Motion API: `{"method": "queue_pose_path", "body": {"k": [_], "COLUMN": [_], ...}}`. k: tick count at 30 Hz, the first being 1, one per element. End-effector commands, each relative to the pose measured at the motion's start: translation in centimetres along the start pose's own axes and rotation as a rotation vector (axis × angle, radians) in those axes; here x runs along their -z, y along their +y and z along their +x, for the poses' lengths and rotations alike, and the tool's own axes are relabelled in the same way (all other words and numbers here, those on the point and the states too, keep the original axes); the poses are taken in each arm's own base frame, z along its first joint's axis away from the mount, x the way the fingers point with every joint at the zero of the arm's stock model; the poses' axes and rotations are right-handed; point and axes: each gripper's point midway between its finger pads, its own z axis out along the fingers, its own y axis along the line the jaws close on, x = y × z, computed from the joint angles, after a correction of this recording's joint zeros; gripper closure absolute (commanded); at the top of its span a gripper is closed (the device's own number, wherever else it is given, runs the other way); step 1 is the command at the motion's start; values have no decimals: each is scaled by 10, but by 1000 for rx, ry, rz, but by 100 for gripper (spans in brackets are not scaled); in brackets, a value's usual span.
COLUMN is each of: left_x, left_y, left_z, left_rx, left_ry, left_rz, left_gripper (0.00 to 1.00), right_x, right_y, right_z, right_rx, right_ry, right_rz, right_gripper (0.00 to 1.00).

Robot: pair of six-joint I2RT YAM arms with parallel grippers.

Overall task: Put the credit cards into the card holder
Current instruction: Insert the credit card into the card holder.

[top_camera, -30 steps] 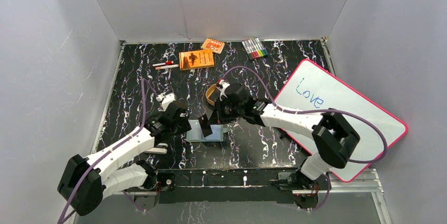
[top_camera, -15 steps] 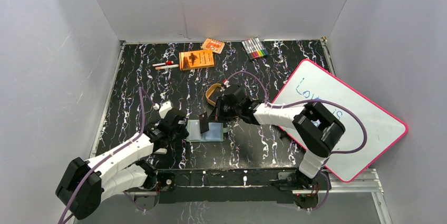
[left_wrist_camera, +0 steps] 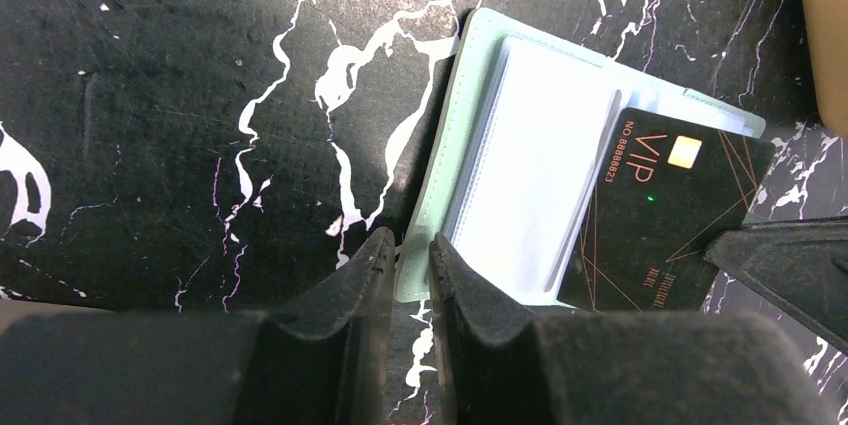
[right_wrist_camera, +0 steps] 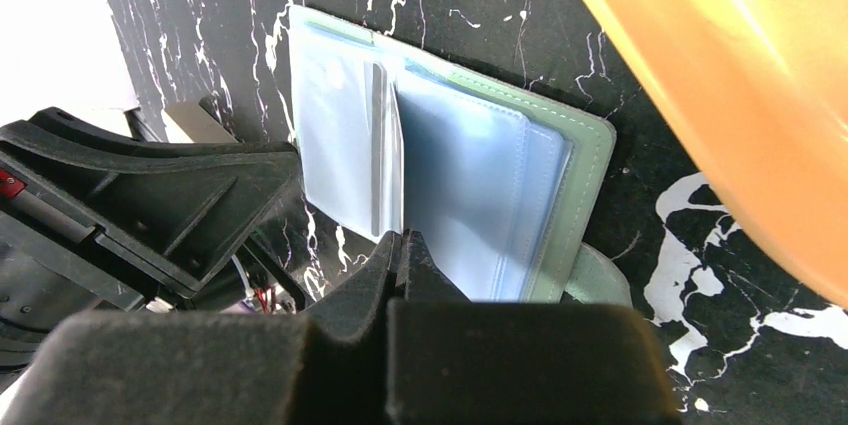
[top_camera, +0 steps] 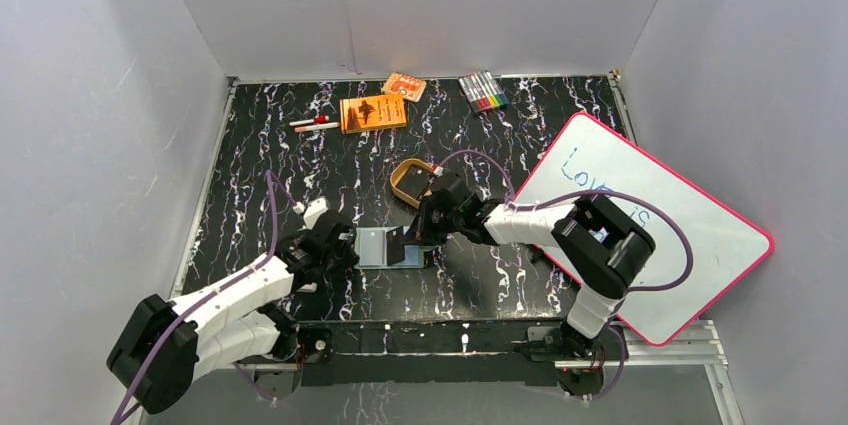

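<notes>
I am at the step of sliding a card in. My right gripper (right_wrist_camera: pixel 400 245) is squeezed shut on the thin flat black credit card (left_wrist_camera: pixel 665 215) and holds it by one end, up on its edge. The far end of the credit card points away from the fingertips. It sits among the clear pockets of the small sage-green folding card holder (right_wrist_camera: pixel 470 185), which lies open on the table right in front of both grippers.

My left gripper (left_wrist_camera: pixel 410 250) is nearly shut, with the card holder's green edge between its jaws. I can't tell if it grips yet.

I think the credit card is only partly in. Next I should hold the card holder firm with the left gripper. Then I should push the credit card forward into one pocket, and let go only when it is deep inside.
</notes>
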Motion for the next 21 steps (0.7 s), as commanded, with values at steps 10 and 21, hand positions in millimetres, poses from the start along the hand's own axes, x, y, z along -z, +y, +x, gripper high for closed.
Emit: {"method": "queue_pose_path", "body": {"k": [10, 21], "left_x": [-2, 1], "left_y": [-1, 11], "left_z": [7, 3], "left_rx": [8, 26], "left_ry": [18, -4], "left_rz": [20, -37], "left_gripper": [83, 86], "right_x": [-2, 3], "right_y": [21, 24], "right_z": [-8, -12], "right_rx": [-32, -38], "right_ry": [-18, -45], "right_rz": [-97, -107], "right_gripper": [100, 100]}}
